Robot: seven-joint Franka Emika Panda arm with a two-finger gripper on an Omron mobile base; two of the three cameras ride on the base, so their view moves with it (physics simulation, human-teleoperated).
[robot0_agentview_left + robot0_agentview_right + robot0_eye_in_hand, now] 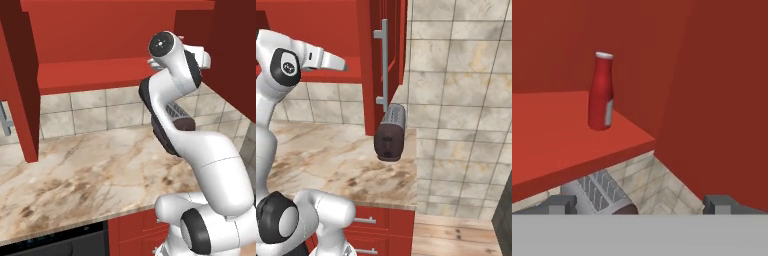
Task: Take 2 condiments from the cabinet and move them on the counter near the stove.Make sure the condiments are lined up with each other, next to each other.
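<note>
Kitchen: marble counter (90, 170), red cabinet (100, 45)

Bottle (601, 93): upright on cabinet shelf (557, 135), near its front corner, beside the side wall; toaster (390, 132) on counter (85, 170) below the shelf, against the backsplash.

The red bottle (601, 92) looks like smooth, slightly glossy plastic with a pale cap. The cabinet (95, 45) shelf and walls are flat matt red. The counter (85, 175) is polished beige marble-look stone with brown veining. The cabinet's bar handle (385, 65) is brushed silver metal. The wall tiles (461, 100) look mottled, stone-like.
</note>
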